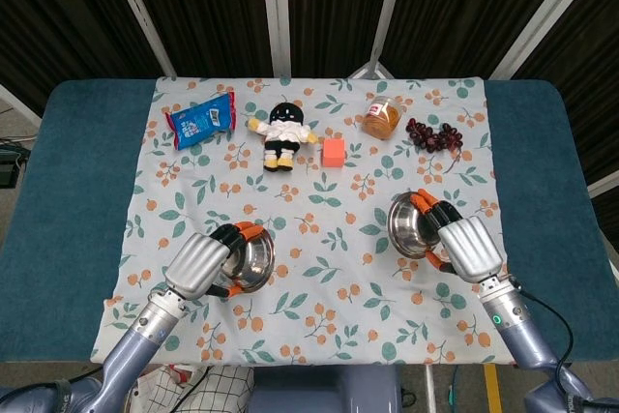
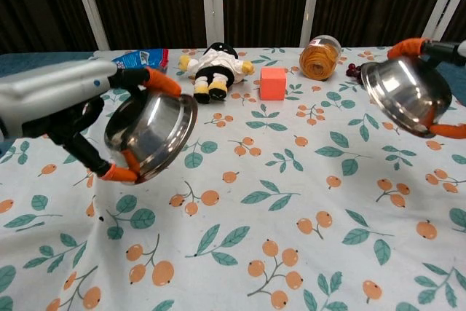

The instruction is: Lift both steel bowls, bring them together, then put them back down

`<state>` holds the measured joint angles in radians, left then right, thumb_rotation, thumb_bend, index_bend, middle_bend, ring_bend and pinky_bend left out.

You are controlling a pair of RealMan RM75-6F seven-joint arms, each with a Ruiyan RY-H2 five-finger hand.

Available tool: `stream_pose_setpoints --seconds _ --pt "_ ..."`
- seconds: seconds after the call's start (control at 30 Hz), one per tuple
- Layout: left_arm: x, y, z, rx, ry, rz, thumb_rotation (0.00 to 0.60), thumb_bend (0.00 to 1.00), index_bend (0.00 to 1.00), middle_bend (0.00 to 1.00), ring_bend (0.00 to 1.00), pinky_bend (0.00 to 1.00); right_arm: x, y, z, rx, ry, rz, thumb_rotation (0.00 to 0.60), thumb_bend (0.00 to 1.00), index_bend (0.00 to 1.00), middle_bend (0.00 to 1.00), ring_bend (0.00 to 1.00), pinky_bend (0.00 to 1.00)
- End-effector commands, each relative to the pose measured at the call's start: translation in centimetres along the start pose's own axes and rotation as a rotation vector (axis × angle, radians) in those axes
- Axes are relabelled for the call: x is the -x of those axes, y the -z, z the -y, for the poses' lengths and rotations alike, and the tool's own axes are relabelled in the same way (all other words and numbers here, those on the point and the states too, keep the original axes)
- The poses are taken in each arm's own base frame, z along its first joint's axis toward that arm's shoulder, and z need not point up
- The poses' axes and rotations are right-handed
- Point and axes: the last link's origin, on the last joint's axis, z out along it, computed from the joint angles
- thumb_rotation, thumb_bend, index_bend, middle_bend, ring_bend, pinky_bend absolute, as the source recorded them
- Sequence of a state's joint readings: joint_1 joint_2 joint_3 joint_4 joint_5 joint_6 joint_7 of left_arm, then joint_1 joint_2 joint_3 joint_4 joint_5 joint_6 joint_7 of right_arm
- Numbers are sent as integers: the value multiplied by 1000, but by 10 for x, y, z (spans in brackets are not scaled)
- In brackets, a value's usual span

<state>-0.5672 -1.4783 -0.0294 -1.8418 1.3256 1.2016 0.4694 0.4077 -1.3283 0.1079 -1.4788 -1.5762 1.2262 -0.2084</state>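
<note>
The left hand (image 1: 201,265) grips a round polished steel bowl (image 2: 151,133) by its rim, orange-tipped fingers (image 2: 162,80) curled over the edge, the bowl tilted on its side above the near left of the floral tablecloth (image 1: 319,239). The right hand (image 1: 467,246) holds a second shiny steel bowl (image 2: 405,95) the same way, tilted, well apart at the right. Neither bowl touches the cloth. Along the far edge lie a blue snack packet (image 1: 202,120), a black-and-white plush doll (image 1: 282,134), an orange cube (image 1: 334,151), an amber-filled jar (image 1: 382,118) and dark grapes (image 1: 434,134).
</note>
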Motion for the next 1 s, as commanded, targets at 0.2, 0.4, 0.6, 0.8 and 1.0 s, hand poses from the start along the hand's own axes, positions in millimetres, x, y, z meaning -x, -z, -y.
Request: stream_pose_setpoints --seconds 0.2,0.4,0.6,0.8,1.0 --pt "30 -8 14 -46 -89 73 600 499 528 650 548 712 58 18 16 -103 215 60 600 401 880 847 845 991" --pt "41 -13 13 -47 -160 78 600 481 459 568 449 622 63 18 22 -109 180 75 600 400 749 736 782 943" --pt "53 -18 13 -52 -200 76 600 352 323 445 318 459 60 19 25 -111 154 79 600 400 297 500 607 792" --pt "60 -22 13 -81 -212 134 600 242 84 64 35 256 60 22 26 -89 117 153 600 400 0 212 343 579" --pt "61 -23 9 -70 -172 144 600 216 30 26 2 231 66 25 27 -80 111 227 600 400 0 71 215 494"
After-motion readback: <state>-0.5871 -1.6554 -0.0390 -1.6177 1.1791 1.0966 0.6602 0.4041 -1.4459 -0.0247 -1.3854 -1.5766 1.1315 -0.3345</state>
